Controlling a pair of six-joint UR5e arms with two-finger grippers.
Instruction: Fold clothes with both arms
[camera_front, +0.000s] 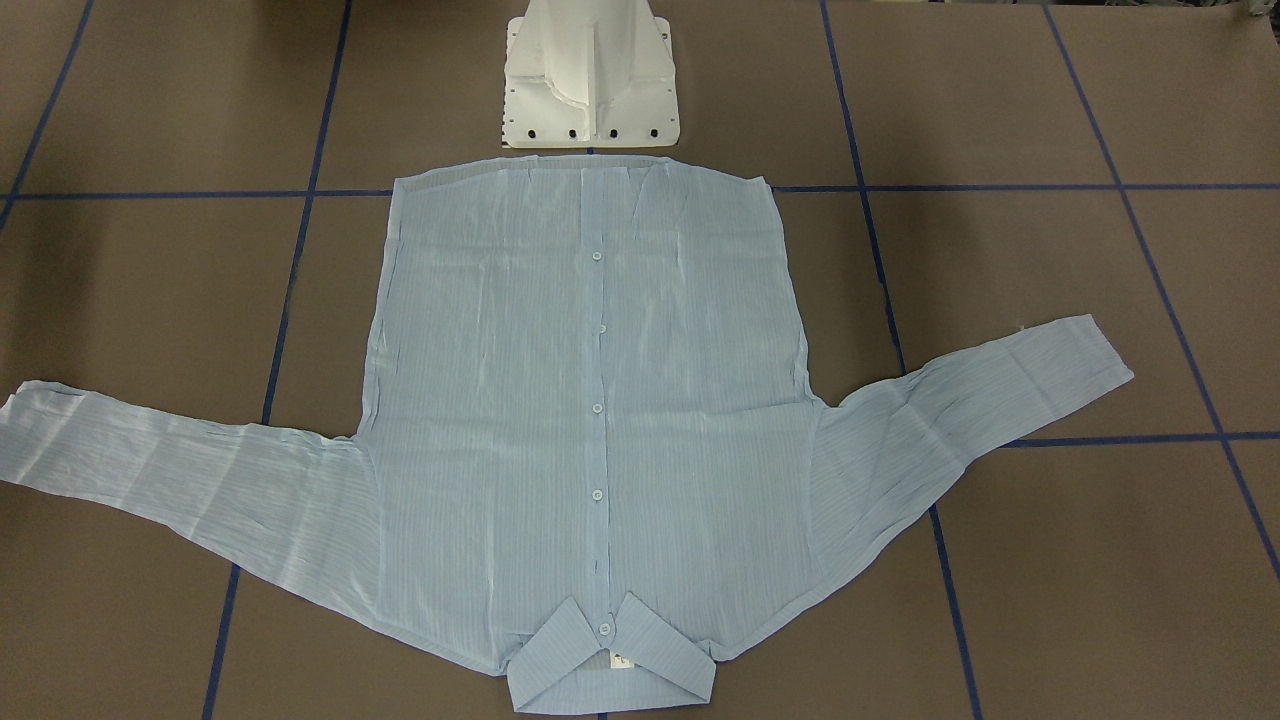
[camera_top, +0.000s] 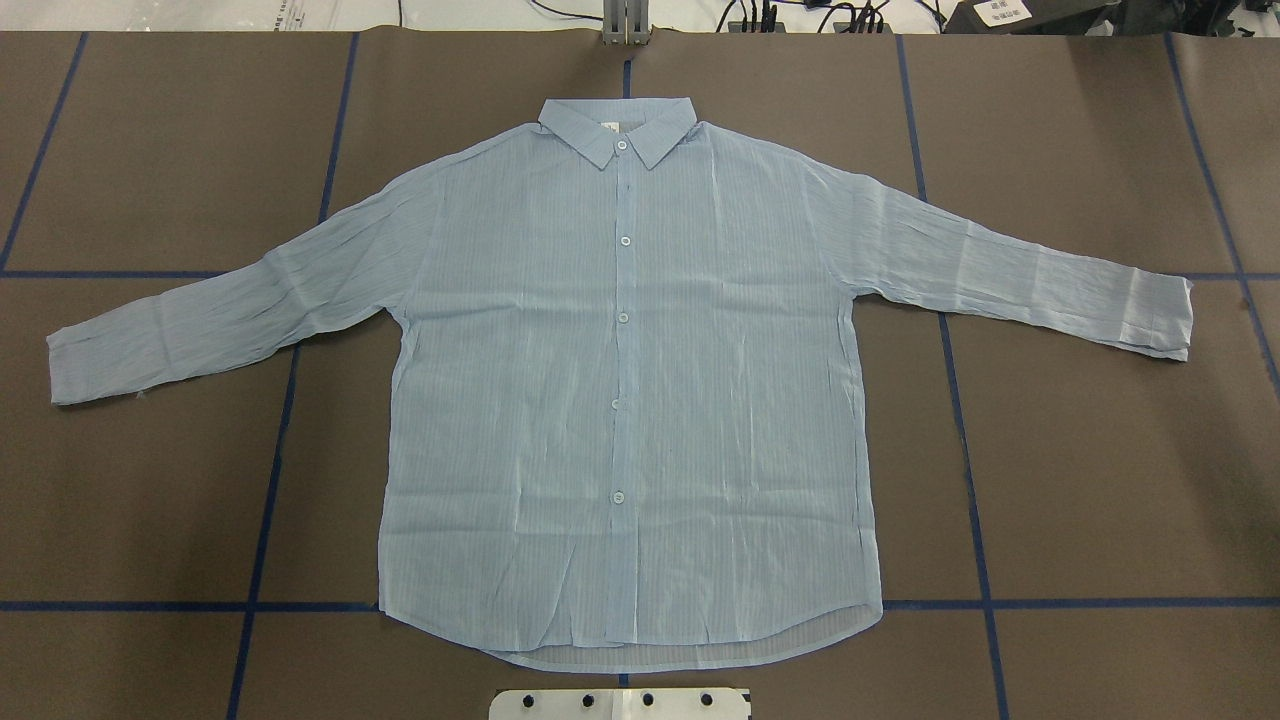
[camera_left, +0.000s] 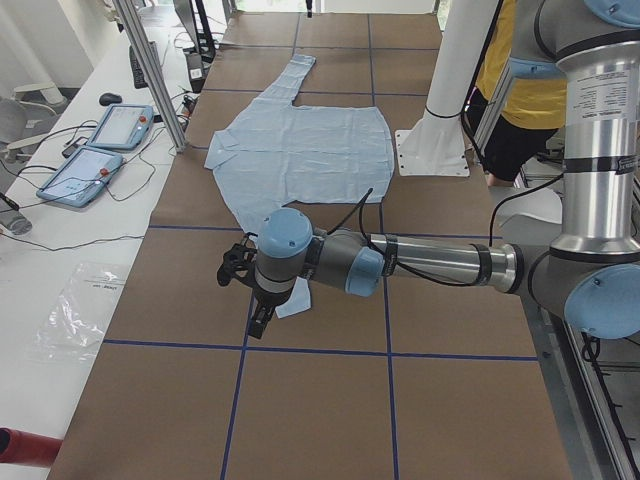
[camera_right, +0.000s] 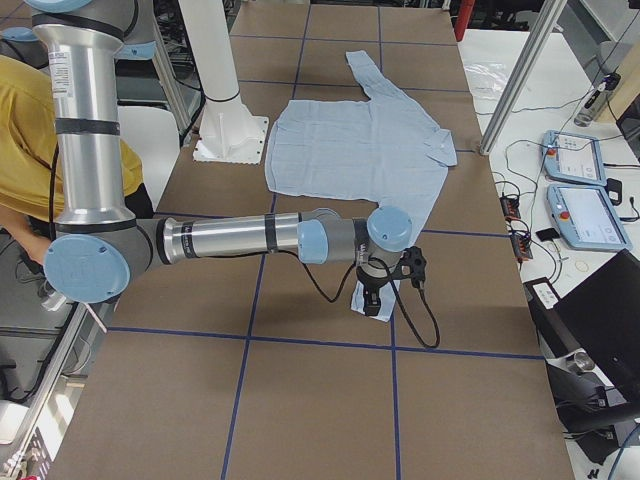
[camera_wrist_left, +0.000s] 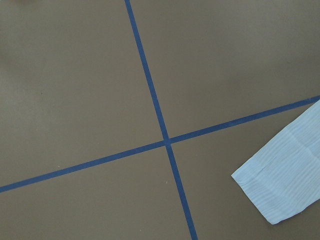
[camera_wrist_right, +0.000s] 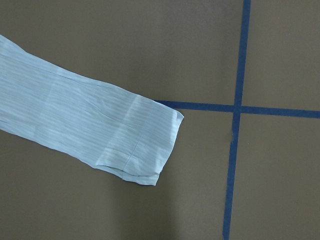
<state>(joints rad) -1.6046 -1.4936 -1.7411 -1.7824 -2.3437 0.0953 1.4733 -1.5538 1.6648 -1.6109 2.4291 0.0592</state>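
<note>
- Hanging well above the table (camera_top: 1100, 480), the left gripper (camera_left: 262, 318) pointed down beside the shirt's sleeve end on the robot's left. Only the side view showed it, so how far its fingers were spread could not be told.
- The right gripper (camera_right: 368, 298) hung the same way over the opposite sleeve end, and its spread could not be told either. No contact with the fabric could be made out at either gripper.
- The shirt (camera_top: 620, 400) lay flat, buttoned and front up in the middle of the table. Its collar (camera_top: 617, 130) was at the far edge and its hem was just in front of the white pedestal (camera_front: 590, 80).
- Both sleeves were spread outward. The left cuff (camera_wrist_left: 285, 185) lay just beside a crossing of blue tape lines (camera_wrist_left: 167, 141), and the right cuff (camera_wrist_right: 145, 150) lay near another crossing.
- Brown surface showed around the whole shirt and beyond both cuffs.
- Two tablets (camera_left: 95, 155) with cables and a clear plastic bag (camera_left: 85, 305) lay on the white bench along the far edge. A person in a yellow top (camera_left: 530, 90) stood behind the robot.
</note>
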